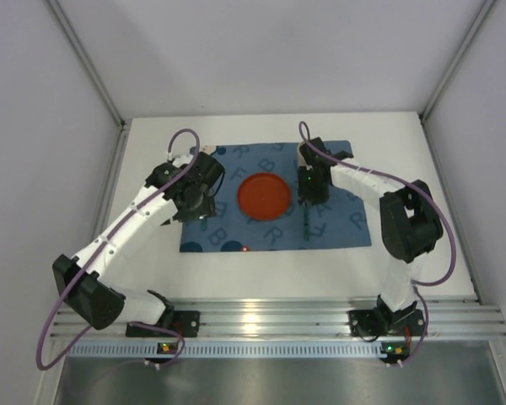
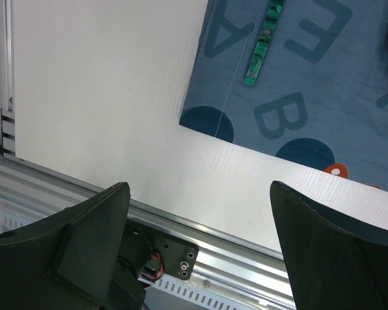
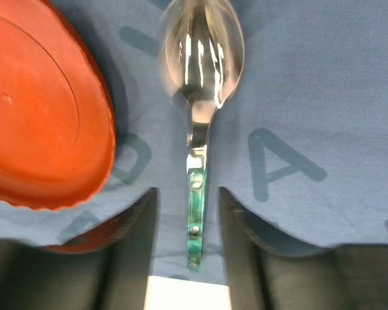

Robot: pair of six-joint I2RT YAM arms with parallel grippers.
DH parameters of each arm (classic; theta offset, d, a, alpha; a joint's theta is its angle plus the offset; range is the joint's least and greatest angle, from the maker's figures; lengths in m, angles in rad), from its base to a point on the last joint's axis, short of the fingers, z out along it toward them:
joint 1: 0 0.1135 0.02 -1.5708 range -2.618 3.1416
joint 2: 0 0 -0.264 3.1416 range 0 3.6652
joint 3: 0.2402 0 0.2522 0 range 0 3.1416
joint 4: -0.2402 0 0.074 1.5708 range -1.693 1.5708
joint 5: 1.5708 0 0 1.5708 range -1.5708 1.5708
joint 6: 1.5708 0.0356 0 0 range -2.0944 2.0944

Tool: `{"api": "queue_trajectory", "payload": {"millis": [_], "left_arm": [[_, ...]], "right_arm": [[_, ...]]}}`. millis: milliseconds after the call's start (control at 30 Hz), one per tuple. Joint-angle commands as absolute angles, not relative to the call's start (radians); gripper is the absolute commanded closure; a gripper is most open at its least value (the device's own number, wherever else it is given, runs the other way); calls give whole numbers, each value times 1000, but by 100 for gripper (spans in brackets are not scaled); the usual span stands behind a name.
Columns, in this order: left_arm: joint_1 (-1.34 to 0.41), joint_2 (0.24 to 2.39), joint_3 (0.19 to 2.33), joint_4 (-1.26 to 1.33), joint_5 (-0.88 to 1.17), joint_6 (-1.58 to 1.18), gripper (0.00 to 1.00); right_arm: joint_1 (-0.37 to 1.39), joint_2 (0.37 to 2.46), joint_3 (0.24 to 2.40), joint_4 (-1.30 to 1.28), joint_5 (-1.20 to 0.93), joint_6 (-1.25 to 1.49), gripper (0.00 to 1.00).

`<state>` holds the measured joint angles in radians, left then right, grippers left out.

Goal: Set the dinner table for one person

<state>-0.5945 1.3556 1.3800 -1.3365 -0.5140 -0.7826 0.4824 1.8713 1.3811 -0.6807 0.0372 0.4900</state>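
The white dinner table (image 1: 278,270) carries a blue letter-printed placemat (image 1: 346,224) with a red plate (image 1: 264,196) at its centre. A spoon (image 3: 200,51) with a green handle lies flat on the mat right of the plate (image 3: 39,103), and shows in the top view (image 1: 306,226). My right gripper (image 3: 188,194) is open, its fingers either side of the handle with gaps, not touching it. My left gripper (image 2: 199,190) is wide open and empty above the mat's left edge (image 1: 201,209). A second green utensil handle (image 2: 262,39) lies on the mat, its head cut off by the frame.
The ribbed aluminium rail (image 1: 278,321) runs along the table's near edge, with both arm bases on it. White walls close in the left, right and back. Bare white tabletop (image 2: 103,97) lies left of the mat.
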Motion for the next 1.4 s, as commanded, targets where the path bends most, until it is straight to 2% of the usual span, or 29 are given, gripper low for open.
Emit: {"api": "queue_trajectory", "payload": {"millis": [0, 67, 400, 600, 733, 800, 867, 900, 933, 1000, 1033, 1167, 1267, 1367], "left_arm": [[-598, 1370, 1424, -1399, -531, -767, 6], [-598, 1377, 1424, -1390, -526, -762, 6], [-598, 1396, 1430, -1361, -514, -746, 6], [-600, 1364, 1425, -1293, -463, -701, 3], [-601, 1284, 1382, -1192, -370, -667, 2], [-609, 1195, 1321, -1093, -316, -670, 2], [-633, 1071, 1255, -1017, -353, -690, 2], [-650, 1022, 1152, -915, -427, -696, 2], [-649, 915, 1087, -858, -449, -684, 2], [-649, 801, 908, -678, -486, -666, 2], [-649, 682, 852, -608, -503, -614, 2], [-650, 433, 655, -434, -647, -584, 2], [-650, 371, 604, -406, -646, -519, 2], [-649, 442, 640, -474, -603, -480, 2]], "right_arm": [[499, 1835, 1361, -637, 54, 505, 54], [499, 1813, 1350, -637, 60, 508, 47], [529, 1654, 1365, -719, 90, 506, 45], [577, 1461, 1382, -792, 115, 459, 42], [635, 1182, 1278, -741, 95, 396, 41], [661, 1000, 1185, -709, 98, 397, 39], [661, 881, 1103, -692, 138, 440, 17], [663, 776, 1007, -683, 164, 506, 3], [661, 731, 965, -701, 185, 547, 0], [661, 639, 858, -733, 270, 654, 0], [661, 620, 833, -735, 267, 655, 0], [663, 575, 785, -744, 242, 680, 0], [661, 552, 775, -727, 245, 652, 0], [660, 545, 776, -730, 239, 609, 0]]}}
